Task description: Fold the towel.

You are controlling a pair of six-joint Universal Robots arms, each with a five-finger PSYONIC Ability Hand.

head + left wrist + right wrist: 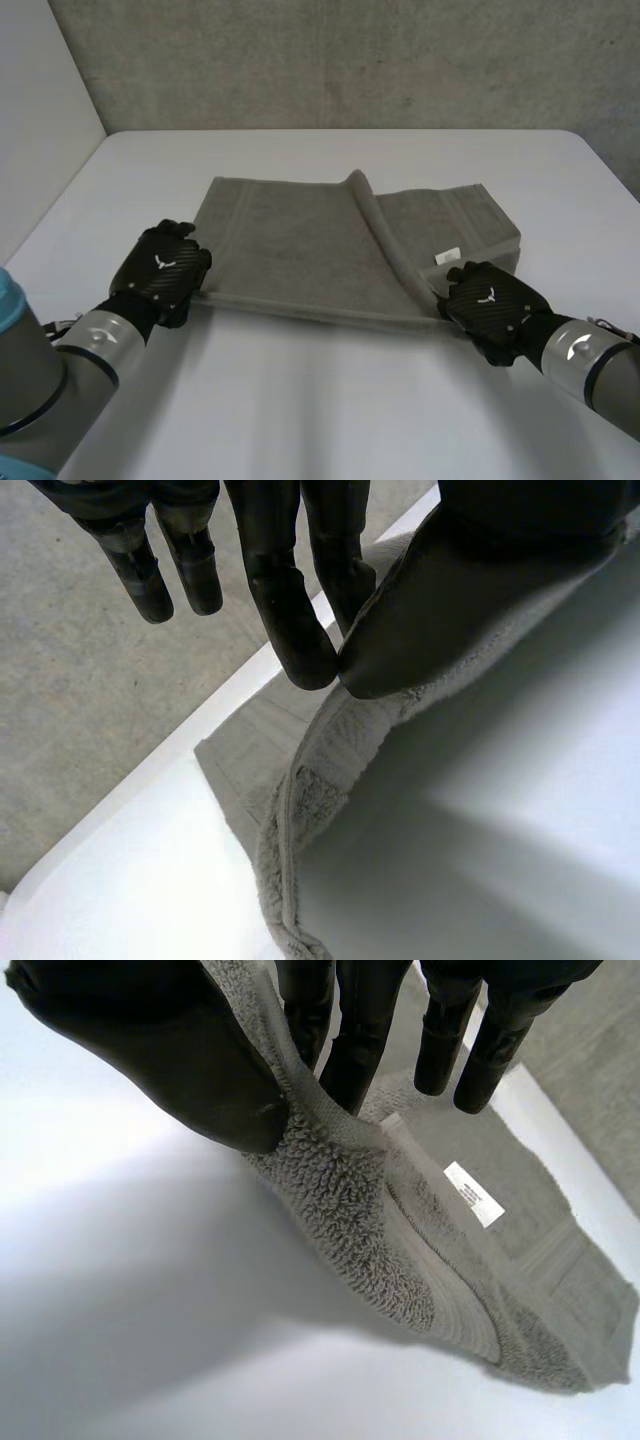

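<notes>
A grey towel (310, 240) lies on the white table (320, 400), its left part folded over so a raised ridge runs down the middle. My left hand (160, 270) holds the near left corner, the towel (320, 770) pinched between thumb (480, 570) and fingers (290, 620). At the near edge right of the middle, beside the ridge, my right hand (490, 305) pinches the towel (350, 1190) between its thumb (150, 1040) and fingers (360, 1030). A white label (472, 1194) shows on the towel's right part (447, 256).
A concrete wall (340, 60) stands behind the table's far edge. A pale wall panel (40, 110) borders the left side. Bare table (330, 410) stretches between the towel and me.
</notes>
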